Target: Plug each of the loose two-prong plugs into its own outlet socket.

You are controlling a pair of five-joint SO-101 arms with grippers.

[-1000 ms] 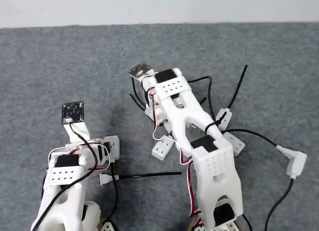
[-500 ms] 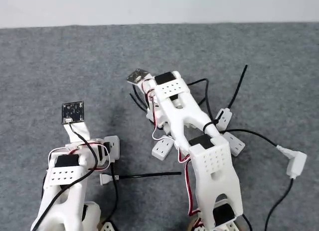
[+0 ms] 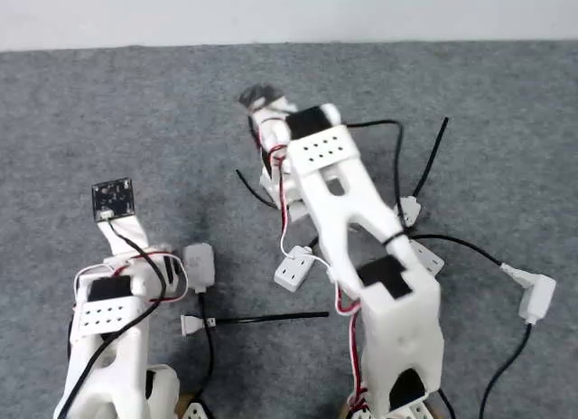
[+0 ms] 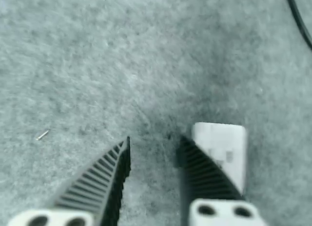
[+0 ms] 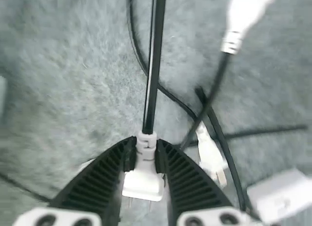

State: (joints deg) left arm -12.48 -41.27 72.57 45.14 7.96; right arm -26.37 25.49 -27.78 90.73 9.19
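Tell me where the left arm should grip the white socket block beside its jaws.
Probably across the two long flat sides of the socket block, coming straight down: it lies flat on the mat, a narrow rectangle. The left gripper is open with the block just outside one jaw, so it must shift sideways first.

left arm point(image 3: 108, 347) & right arm point(image 3: 361, 220) cropped at 6 o'clock in high view, right arm hiding pt of covered socket point(image 3: 424, 259) at 4 o'clock, near socket point(image 4: 222, 148) half behind left gripper point(image 4: 155, 141) finger point(image 4: 204, 172), held plug point(image 5: 143, 179) prongs blurry btwn right gripper point(image 5: 145, 144) fingers, far plug point(image 5: 243, 11) & edge socket point(image 5: 282, 194) cut by frame edge
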